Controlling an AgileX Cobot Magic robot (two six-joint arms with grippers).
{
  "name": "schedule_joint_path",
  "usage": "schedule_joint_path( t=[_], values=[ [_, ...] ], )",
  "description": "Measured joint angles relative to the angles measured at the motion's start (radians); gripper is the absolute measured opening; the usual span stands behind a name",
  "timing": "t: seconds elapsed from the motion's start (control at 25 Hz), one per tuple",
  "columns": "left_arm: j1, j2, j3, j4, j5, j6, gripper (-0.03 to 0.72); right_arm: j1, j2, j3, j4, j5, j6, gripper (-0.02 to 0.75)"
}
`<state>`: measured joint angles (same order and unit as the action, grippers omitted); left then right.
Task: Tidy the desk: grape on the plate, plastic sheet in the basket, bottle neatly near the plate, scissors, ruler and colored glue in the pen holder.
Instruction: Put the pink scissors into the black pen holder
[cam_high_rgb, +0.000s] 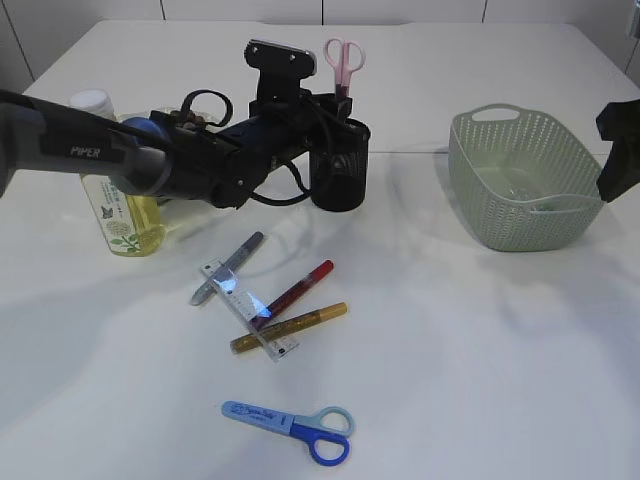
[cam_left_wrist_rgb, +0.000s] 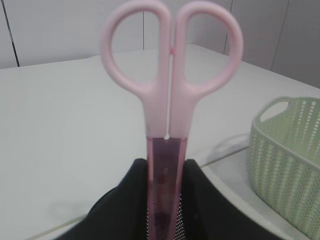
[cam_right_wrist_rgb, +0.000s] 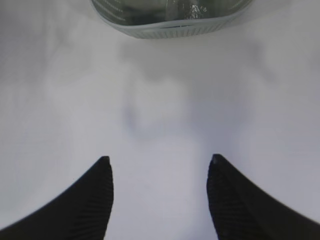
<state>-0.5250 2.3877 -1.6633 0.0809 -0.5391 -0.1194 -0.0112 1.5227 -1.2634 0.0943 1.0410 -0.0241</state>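
Note:
Pink scissors stand handles up, blades in a translucent pink sheath, with my left gripper shut on the sheath. The sheath tip sits over the black mesh pen holder; the pink handles stick up above it. On the table lie a clear ruler, silver, red and gold glue pens, and blue scissors. A yellow bottle stands at the left behind my left arm. My right gripper hangs open and empty over bare table. The plate is partly in view behind my left arm; the grape is out of view.
The green basket stands at the right, its rim just ahead of my right gripper, with crumpled clear plastic inside. My right arm shows at the right edge beside the basket.

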Motion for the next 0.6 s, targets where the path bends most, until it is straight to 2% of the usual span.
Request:
schedule_joint_path(
  t=[0.6],
  values=[
    [0.000,0.003,0.000,0.000,0.036,0.000,0.150,0.000,0.000,0.000,0.000,-0.002,0.000,0.471]
  ],
)
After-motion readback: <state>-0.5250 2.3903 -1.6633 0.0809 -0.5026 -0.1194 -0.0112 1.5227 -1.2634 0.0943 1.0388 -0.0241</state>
